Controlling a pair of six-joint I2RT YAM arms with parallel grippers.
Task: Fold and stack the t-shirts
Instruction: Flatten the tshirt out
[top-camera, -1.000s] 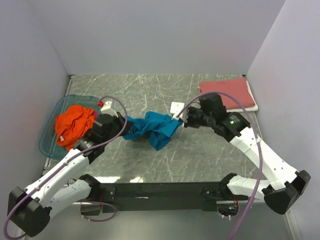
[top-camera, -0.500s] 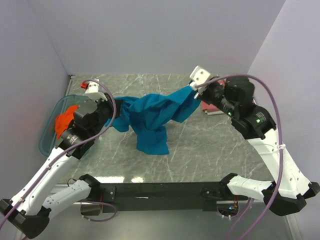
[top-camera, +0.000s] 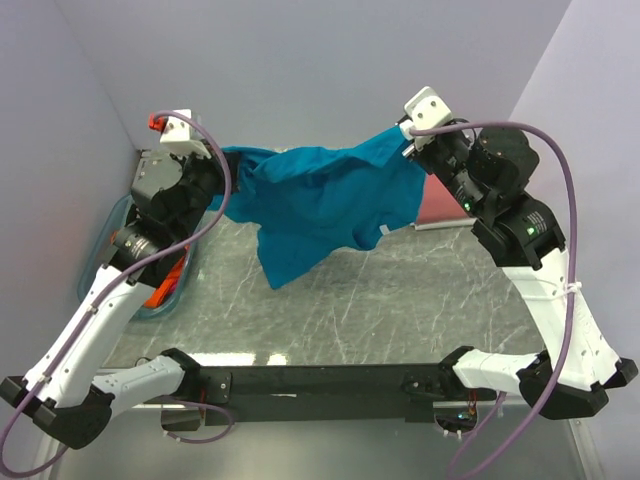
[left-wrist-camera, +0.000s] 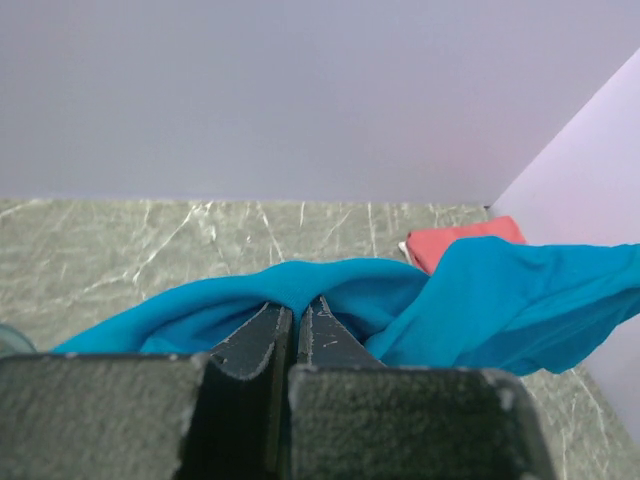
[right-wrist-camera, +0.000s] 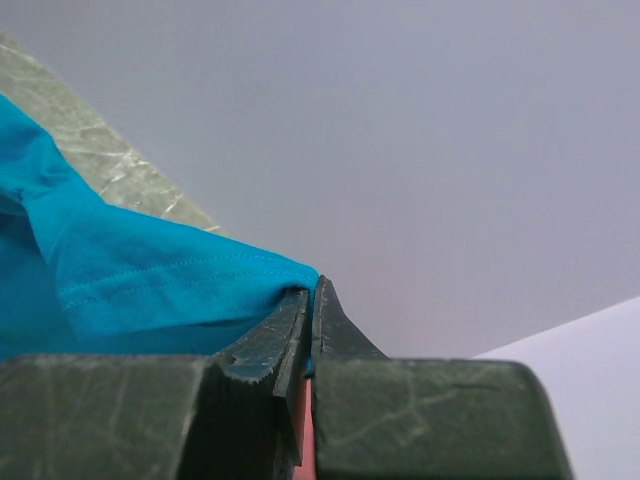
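Note:
The teal blue t-shirt (top-camera: 315, 205) hangs spread in the air between my two grippers, high above the marble table, its lower hem drooping toward the middle. My left gripper (top-camera: 222, 160) is shut on its left edge; the left wrist view shows cloth (left-wrist-camera: 470, 300) pinched between the jaws. My right gripper (top-camera: 403, 140) is shut on its right edge, with cloth (right-wrist-camera: 150, 280) bunched at the jaws. The dusty red t-shirt (top-camera: 435, 205) lies folded at the back right, mostly hidden by my right arm and gripper. The orange t-shirt (top-camera: 168, 285) shows only as a sliver under my left arm.
A translucent blue plastic tub (top-camera: 110, 290) stands at the left edge of the table and holds the orange shirt. Grey walls close in the back and both sides. The marble table top (top-camera: 400, 300) shows below the hanging shirt.
Both grippers have risen and moved apart, lifting the teal t-shirt off the table and stretching it wide. My left arm now covers most of the tub and the orange shirt.

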